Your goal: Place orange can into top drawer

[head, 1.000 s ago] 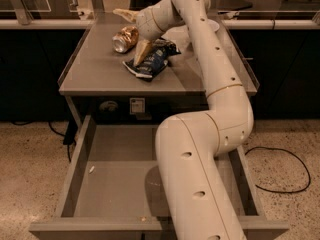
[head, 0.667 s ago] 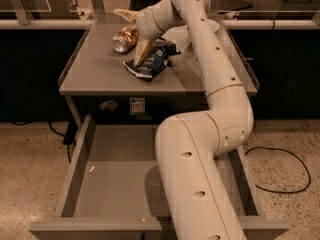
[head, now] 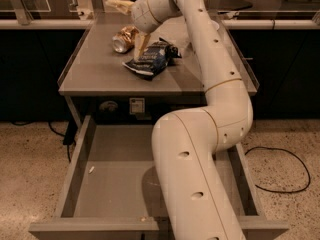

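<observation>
The orange can (head: 123,39) is seen lying on its side on the grey table (head: 95,74), its silver end turned to the front left, with a dark blue chip bag (head: 151,59) just beside it. The gripper (head: 123,30) is poised over the can, its two pale fingers (head: 141,44) spread wide, one lowered between can and bag. Contact with the can cannot be told. Below, the top drawer (head: 110,184) stands open, crossed by the white arm (head: 200,159).

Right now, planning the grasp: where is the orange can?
Camera view: orange can lies rear-left on the table, beside the chip bag, by the gripper.
</observation>
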{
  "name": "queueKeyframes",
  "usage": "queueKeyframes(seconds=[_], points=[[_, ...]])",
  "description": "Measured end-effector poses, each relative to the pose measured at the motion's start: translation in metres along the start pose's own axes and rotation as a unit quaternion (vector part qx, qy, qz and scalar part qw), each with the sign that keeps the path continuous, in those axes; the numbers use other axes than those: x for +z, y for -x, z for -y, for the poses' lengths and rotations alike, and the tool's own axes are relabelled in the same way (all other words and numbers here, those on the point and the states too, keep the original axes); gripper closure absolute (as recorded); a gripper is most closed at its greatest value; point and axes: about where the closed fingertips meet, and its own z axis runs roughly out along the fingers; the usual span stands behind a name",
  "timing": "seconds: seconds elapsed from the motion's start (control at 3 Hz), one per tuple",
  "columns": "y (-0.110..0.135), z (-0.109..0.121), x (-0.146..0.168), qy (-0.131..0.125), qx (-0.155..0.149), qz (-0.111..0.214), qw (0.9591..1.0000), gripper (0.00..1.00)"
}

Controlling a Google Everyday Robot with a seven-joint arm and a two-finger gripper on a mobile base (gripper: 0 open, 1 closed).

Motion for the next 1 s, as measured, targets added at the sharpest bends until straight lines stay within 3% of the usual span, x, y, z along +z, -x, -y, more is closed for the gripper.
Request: queueKeyframes(seconds=[0.67,1.0], points=[[-0.008,0.000,-0.009,0.009,-0.044,-0.024,0.9987,0.00],[-0.024,-0.003,0.006,-0.010,-0.072,-0.030,0.9969,0.00]])
